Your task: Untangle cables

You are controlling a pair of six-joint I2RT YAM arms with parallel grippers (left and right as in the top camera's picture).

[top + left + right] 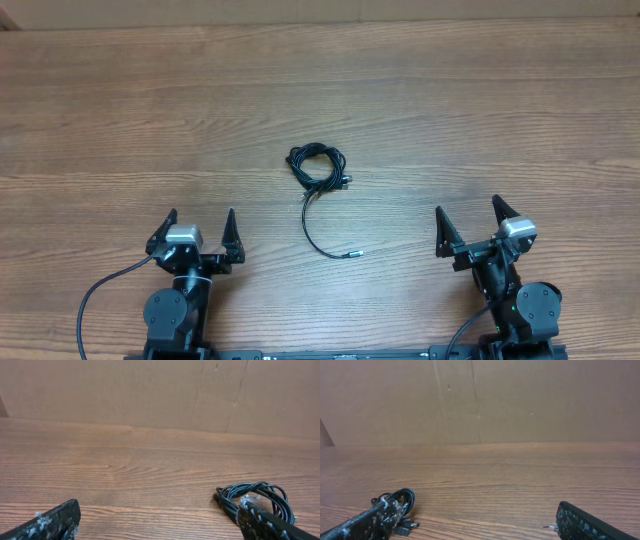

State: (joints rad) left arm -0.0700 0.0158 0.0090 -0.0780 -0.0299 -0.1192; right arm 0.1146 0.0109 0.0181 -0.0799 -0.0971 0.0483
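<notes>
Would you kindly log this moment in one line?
thin black cables: knotted bundle, untouched | left gripper: open, empty | right gripper: open, empty

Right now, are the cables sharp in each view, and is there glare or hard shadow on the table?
Overhead: even, soft light on the table, no glare, cables sharp with hardly any shadow. Left wrist: coil clear, but its own finger covers part. Right wrist: coil half hidden behind its own finger.

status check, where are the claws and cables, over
Left claw open, right claw open, both empty. Cables bundled mid-table, one tail trailing toward the arms, untouched. Nothing in the way.
</notes>
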